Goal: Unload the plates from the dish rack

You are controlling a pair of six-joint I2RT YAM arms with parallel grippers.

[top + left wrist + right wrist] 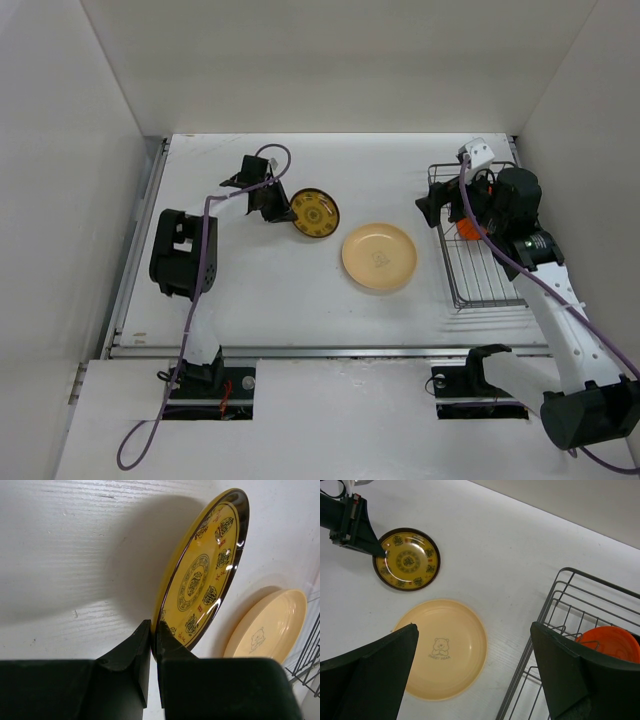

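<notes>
My left gripper (pixel 272 200) is shut on the near rim of a yellow patterned plate with a dark rim (pixel 314 212). In the left wrist view the gripper (pixel 154 639) pinches this plate (pixel 205 570), which tilts over the table. A tan-yellow plate (pixel 379 257) lies flat mid-table; it also shows in the right wrist view (pixel 445 650). The wire dish rack (pixel 488 285) stands at the right with a glossy orange-red plate (pixel 610 641) in it. My right gripper (pixel 474 627) is open and empty, above the gap between the tan plate and the rack's left side (pixel 555 605).
White walls close in the table on the left, back and right. The left arm's elbow (pixel 180 252) hangs over the table's left part. The right arm (pixel 560 300) reaches over the rack from the near right. The patterned plate (pixel 407 559) lies close to the tan one.
</notes>
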